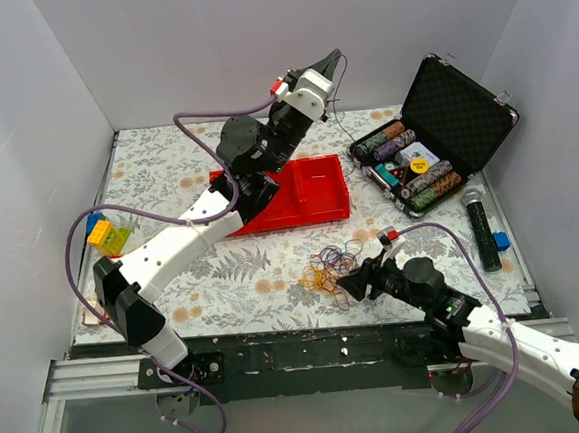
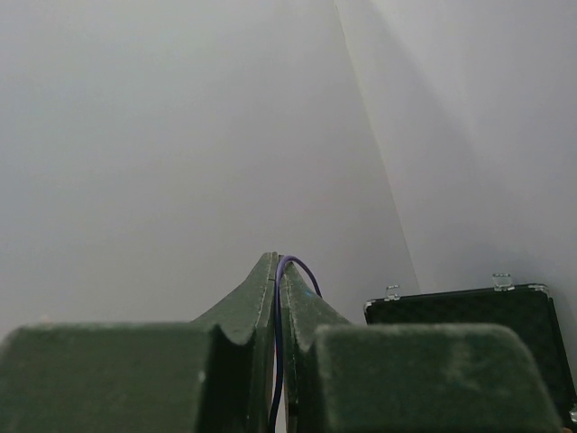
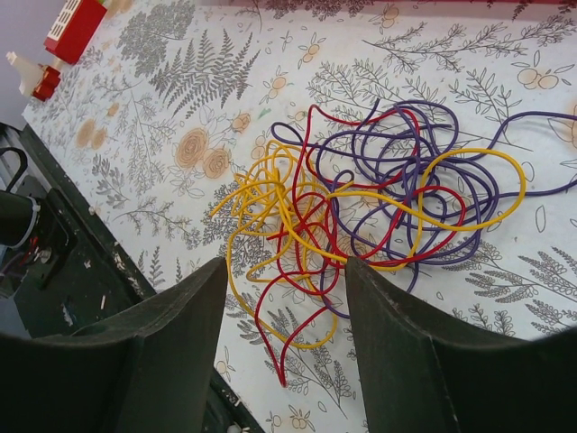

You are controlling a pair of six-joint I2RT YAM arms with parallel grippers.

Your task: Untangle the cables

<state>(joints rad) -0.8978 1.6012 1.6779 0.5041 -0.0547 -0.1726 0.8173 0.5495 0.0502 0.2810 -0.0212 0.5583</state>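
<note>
Sprawling cables near the table edge

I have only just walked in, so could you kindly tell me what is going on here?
The left gripper is raised near the back wall, its fingers shut on one purple cable. The right gripper is open, low beside the tangle of yellow, red and purple cables on the table. That pile looks thoroughly knotted.

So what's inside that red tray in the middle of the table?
The right part of the red tray is in plain view and looks empty. Its left part is covered by the left arm, so anything lying there cannot be seen.
</note>
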